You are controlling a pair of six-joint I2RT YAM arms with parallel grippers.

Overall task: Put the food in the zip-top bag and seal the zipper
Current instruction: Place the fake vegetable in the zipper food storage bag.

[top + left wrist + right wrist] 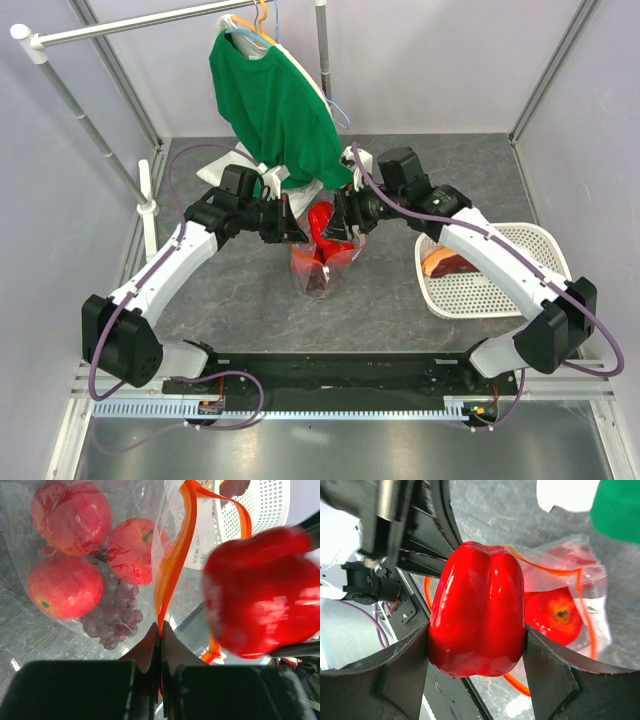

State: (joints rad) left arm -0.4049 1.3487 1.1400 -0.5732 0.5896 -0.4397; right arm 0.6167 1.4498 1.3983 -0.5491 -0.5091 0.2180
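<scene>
The clear zip-top bag (318, 268) stands at the table's middle with its mouth open upward. Inside it are three red apples (65, 585) and a dark grape bunch (112, 622). My left gripper (161, 630) is shut on the bag's orange-red zipper strip (172, 565) and holds that edge up. My right gripper (476, 650) is shut on the red bell pepper (477, 622) and holds it just above the bag's mouth; the pepper also shows in the top view (325, 225) and blurred in the left wrist view (262, 597). An apple (555, 615) lies in the bag beneath it.
A white perforated basket (520, 290) stands at the right with a reddish-brown food piece (450, 264) in it. A green shirt (275, 105) hangs on a hanger from a rail right behind the bag. A white cloth (262, 178) lies under the shirt.
</scene>
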